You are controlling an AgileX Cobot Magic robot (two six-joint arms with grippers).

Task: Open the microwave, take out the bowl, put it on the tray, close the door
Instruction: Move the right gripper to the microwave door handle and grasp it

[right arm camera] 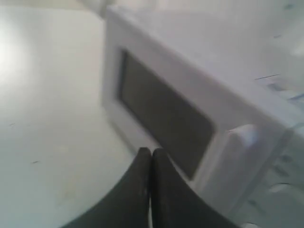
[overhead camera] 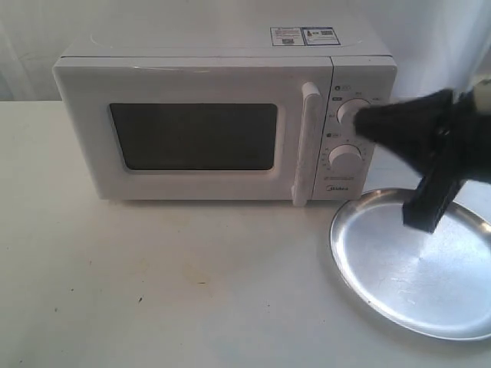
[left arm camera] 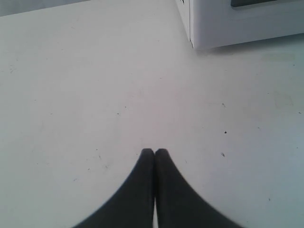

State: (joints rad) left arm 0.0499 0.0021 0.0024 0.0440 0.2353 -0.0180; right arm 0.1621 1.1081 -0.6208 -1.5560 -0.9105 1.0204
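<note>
The white microwave (overhead camera: 222,115) stands at the back of the table with its door (overhead camera: 192,134) closed and the bar handle (overhead camera: 307,146) upright. It also fills the right wrist view as the microwave (right arm camera: 199,95). The silver tray (overhead camera: 418,264) lies in front of it to the right. My right gripper (overhead camera: 364,121) hovers shut in front of the knobs, right of the handle, above the tray's far edge; in its own view the gripper (right arm camera: 151,152) holds nothing. My left gripper (left arm camera: 154,152) is shut and empty over bare table near the microwave's corner (left arm camera: 194,33). The bowl is hidden.
The white tabletop (overhead camera: 153,284) stretches in front of the microwave with a few small dark specks. A pale curtain hangs behind. The tray runs out of the picture at the right.
</note>
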